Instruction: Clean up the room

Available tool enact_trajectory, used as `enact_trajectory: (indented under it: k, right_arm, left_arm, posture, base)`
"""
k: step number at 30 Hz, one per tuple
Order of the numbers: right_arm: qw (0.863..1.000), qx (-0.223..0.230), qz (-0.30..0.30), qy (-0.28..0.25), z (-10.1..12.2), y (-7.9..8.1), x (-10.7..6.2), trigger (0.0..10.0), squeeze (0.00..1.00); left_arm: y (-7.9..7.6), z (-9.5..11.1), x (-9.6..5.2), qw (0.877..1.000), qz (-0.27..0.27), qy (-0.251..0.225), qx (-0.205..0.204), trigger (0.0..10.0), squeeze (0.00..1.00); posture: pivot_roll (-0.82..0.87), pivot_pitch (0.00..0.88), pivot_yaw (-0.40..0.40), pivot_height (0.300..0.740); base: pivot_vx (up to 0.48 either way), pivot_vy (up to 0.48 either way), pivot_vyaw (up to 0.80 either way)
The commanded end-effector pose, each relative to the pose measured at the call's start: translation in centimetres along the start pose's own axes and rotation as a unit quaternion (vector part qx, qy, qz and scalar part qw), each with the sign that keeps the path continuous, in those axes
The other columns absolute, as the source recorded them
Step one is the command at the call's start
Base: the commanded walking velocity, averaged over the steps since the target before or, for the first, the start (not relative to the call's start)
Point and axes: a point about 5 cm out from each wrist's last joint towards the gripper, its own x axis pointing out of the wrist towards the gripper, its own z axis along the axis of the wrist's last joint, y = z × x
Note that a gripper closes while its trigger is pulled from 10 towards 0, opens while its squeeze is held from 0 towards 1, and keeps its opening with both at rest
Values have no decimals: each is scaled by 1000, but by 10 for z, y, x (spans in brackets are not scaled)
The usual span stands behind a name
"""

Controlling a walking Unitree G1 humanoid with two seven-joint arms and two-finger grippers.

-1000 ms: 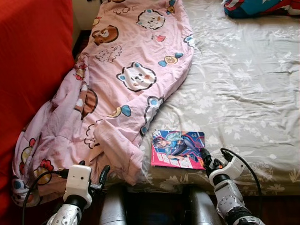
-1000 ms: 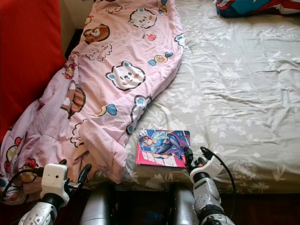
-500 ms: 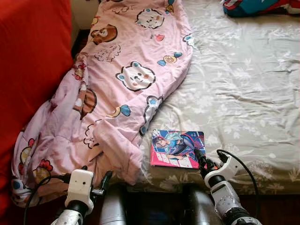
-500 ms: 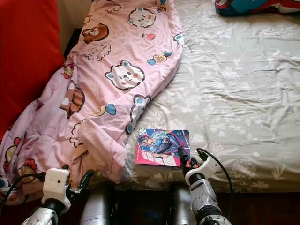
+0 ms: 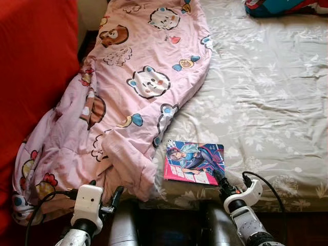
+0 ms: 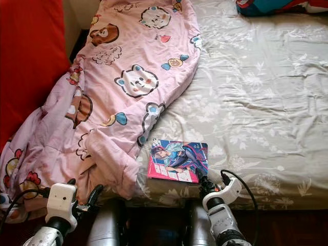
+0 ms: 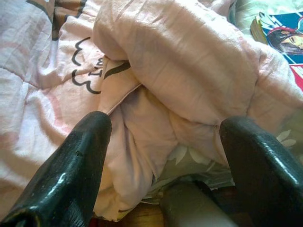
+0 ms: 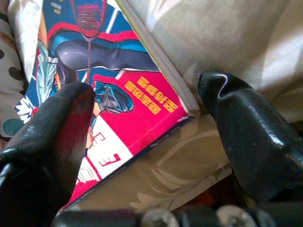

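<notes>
Bed (image 5: 266, 92): covered by a grey-green sheet with a pale flower print; it takes up most of the scene ahead of the robot, and its near edge runs just above both grippers.
Red surface (image 5: 31, 77): a large plain red mass along the robot's left, beside the bed.
Quilt (image 5: 128, 87): pink, printed with cartoon bears and other animals; it lies along the left part of the bed and bunches into thick folds at the near corner, spilling over the edge.
Blue and red fabric (image 5: 279, 6): a bundle at the far right of the bed, cut off by the frame.
Book (image 5: 194, 162): a thin comic with a blue and red illustrated cover, lying flat on the sheet near the bed's front edge, just beside the quilt's folded end.
Left gripper (image 5: 105, 192): low at the near left corner of the bed, in front of the bunched quilt; in the left wrist view its two black fingers (image 7: 71, 175) stand wide apart with the pink folds between and beyond them, not touching the cloth.
Right gripper (image 5: 219, 180): at the bed's edge, at the near right corner of the book; in the right wrist view its fingers (image 8: 52, 142) are spread on either side of that corner, holding nothing.
</notes>
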Motion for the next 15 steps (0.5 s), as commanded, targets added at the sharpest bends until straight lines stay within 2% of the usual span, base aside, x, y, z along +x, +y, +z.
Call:
enact_trajectory:
  k: [1, 6, 15]
  right_arm:
    - [999, 22, -22, 21, -13, -14, -9, 10000, 0]
    - [999, 37, -13, 24, -14, -11, -8, 10000, 0]
    - [997, 52, 39, 40, -23, 13, 4, 10000, 0]
  left_arm:
    - [3, -3, -6, 1000, -1, 15, 16, 10000, 0]
    - [5, -2, -9, 1000, 3, 17, 20, 10000, 0]
    - [5, 3, -9, 1000, 1, 14, 28, 10000, 0]
  posture:
    - [279, 284, 19, 603]
    - [290, 292, 23, 603]
    - [309, 305, 28, 603]
  base:
    - [0, 0, 0]
    - [0, 0, 0]
    - [0, 0, 0]
